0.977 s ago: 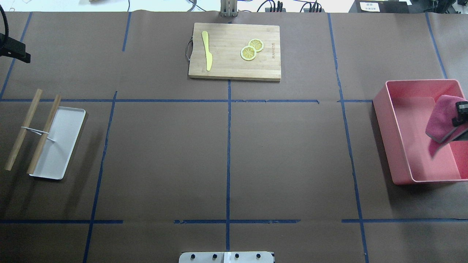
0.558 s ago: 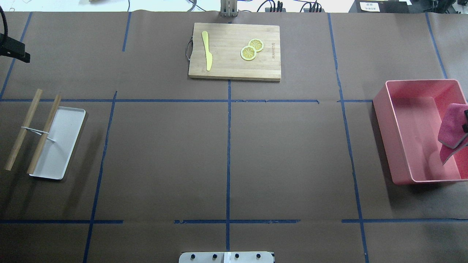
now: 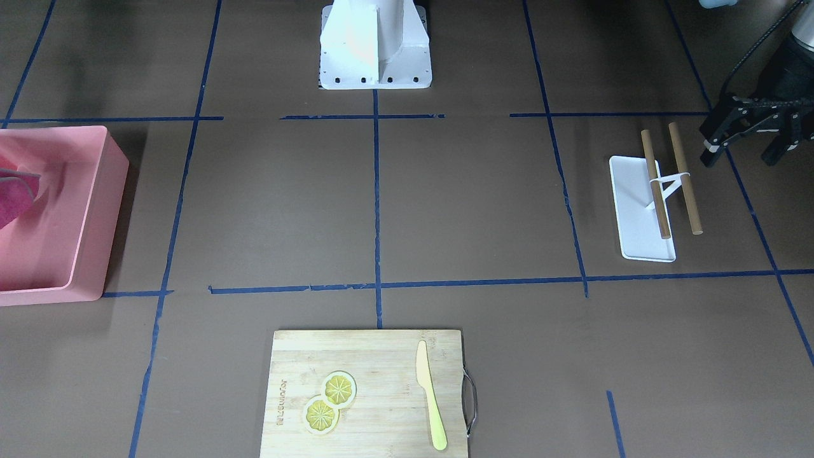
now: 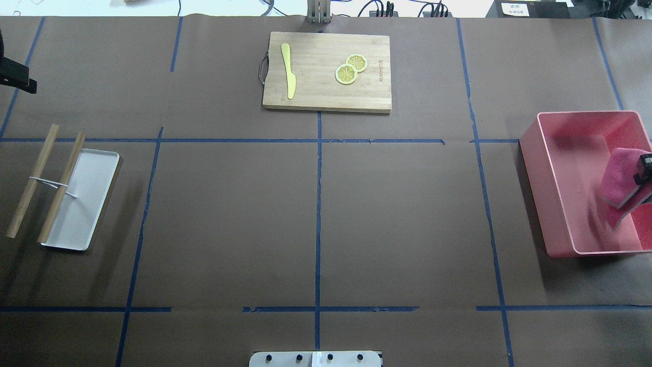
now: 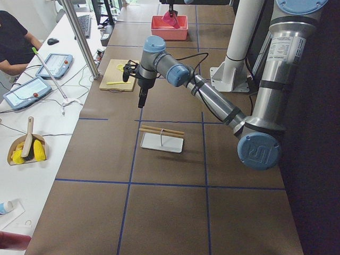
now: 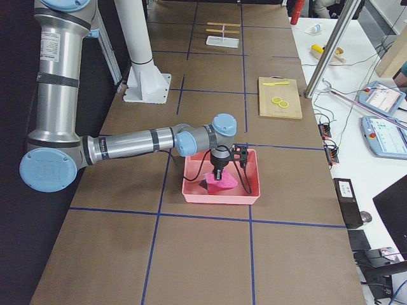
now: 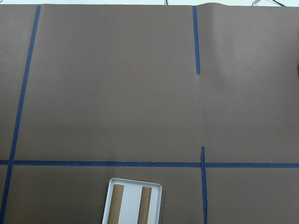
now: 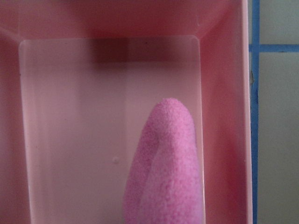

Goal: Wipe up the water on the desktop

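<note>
The dark-brown desktop with blue tape lines shows no water that I can make out. My right gripper is opening to let go of a pink cloth inside the pink bin at the right edge. The right wrist view shows the cloth above the bin's floor. The cloth also shows in the front-facing view. My left gripper is open and empty. It hangs above the desktop beyond the white tray.
Two wooden sticks joined by a white band lie across the white tray at the left. A bamboo cutting board at the far middle carries a yellow knife and two lemon slices. The robot's base stands at the near edge.
The cloth in my right gripper swung right, then back a little left, staying inside the bin. My left gripper drifted slightly towards the view's left edge.
</note>
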You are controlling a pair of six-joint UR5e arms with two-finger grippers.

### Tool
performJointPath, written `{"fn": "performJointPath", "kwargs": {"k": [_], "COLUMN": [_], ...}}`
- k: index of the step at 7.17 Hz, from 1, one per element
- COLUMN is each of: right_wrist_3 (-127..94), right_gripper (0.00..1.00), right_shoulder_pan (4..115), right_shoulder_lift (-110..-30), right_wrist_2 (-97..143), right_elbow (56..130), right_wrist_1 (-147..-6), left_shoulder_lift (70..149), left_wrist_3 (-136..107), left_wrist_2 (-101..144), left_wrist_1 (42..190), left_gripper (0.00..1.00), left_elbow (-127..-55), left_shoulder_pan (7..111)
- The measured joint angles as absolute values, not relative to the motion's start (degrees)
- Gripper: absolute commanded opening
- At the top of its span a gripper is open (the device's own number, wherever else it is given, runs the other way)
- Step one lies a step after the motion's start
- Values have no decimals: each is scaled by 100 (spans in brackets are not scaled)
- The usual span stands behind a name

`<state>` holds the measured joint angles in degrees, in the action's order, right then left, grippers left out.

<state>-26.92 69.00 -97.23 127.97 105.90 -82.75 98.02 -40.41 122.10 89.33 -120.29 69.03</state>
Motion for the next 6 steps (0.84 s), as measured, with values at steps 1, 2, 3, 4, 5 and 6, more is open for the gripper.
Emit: {"fn": "performJointPath", "kwargs": {"k": [1,2,3,4,5,6], "right_wrist_3": [-2683,-2652,-2530,-2192,-1728,-1269], "right_gripper": [100,100,100,100,100,100], "right_shoulder_pan": [6901,6995,7250,7588,7872,8087], "right_shoulder_lift": [-9718,-9717,-9723,-9729,-9725,-9718], "right_wrist_2": [12822,12938,13140,13310,13383,13391], "right_elbow": [10666,10766,10810,10758,10579,10324], "right_wrist_1": [-8233,-8107,-7979,-7957,-7987,-8007], "left_shoulder_lift": [9604,9304,8969,8650,8466,8399], "left_wrist_3": [-3912,-3547,-2900,-2100,-1245,-423], "left_wrist_2": [12285,12463,12720,12981,13235,13446], "left_wrist_1": [8951,8966,8965,8980,8986,8979], "left_gripper": [100,100,100,100,100,100], "left_elbow": [-12088,-12137,-12107,-11944,-11567,-11096], "left_shoulder_pan": [6909,6987,7168,7408,7738,8143]}}
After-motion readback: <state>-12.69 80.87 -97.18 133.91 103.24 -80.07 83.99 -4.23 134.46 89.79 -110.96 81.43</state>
